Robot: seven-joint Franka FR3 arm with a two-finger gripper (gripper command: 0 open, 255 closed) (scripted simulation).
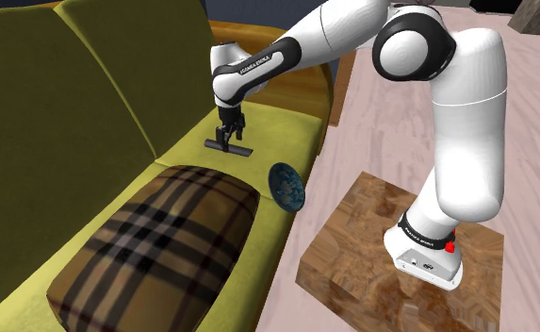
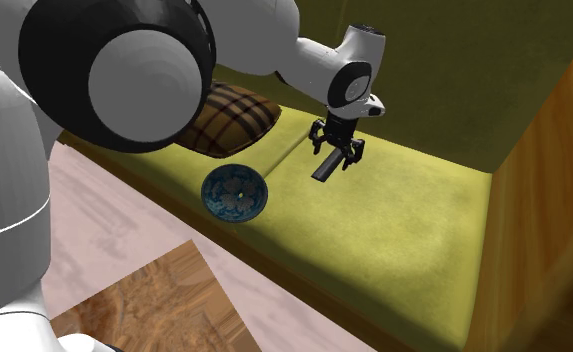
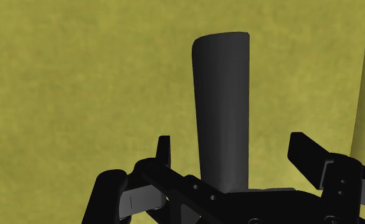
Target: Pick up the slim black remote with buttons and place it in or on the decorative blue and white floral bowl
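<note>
The slim black remote (image 1: 231, 148) lies flat on the olive sofa seat (image 1: 277, 132). My gripper (image 1: 228, 138) is straight over it, pointing down. In the wrist view the remote (image 3: 220, 102) runs lengthwise between the two fingers, and the gripper (image 3: 233, 149) is open with a gap on each side of it. From the second exterior view the remote (image 2: 325, 167) sticks out below the gripper (image 2: 336, 152). The blue and white floral bowl (image 1: 286, 185) is tilted at the seat's front edge, a short way from the remote; its inside faces the second exterior camera (image 2: 235, 193).
A brown plaid cushion (image 1: 159, 250) lies on the seat beside the bowl. The sofa back (image 1: 70, 85) rises behind the remote and a wooden armrest (image 2: 544, 190) closes the seat's far end. My wooden stand (image 1: 390, 245) is on the pale plank floor.
</note>
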